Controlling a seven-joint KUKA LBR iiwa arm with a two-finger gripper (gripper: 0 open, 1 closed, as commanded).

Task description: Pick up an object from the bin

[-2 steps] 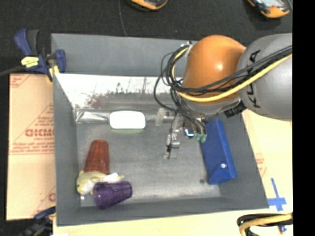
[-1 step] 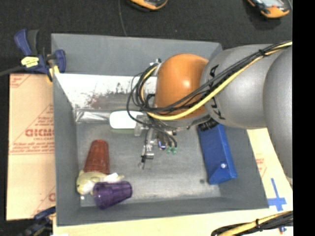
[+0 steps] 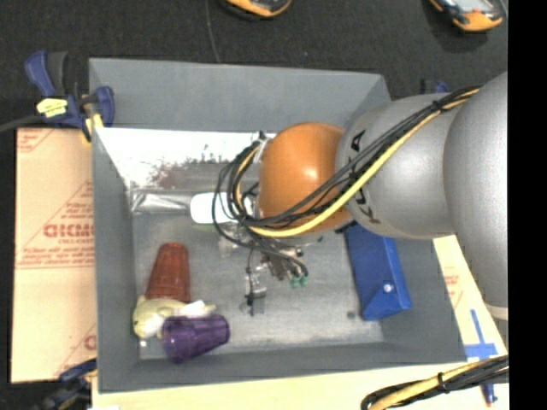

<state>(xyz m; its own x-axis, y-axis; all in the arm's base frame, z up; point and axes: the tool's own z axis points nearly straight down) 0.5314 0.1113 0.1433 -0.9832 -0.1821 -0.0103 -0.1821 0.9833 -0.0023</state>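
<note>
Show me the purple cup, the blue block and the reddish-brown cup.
purple cup (image 3: pixel 195 336), camera view, its side.
blue block (image 3: pixel 377 270), camera view, its top face.
reddish-brown cup (image 3: pixel 168 270), camera view, its side.

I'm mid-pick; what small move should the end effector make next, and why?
Probably a short shift toward the view's left. The end effector hangs over bare bin floor; the purple cup on its side and the red-brown cup lie on that side, the blue block on the other.
</note>
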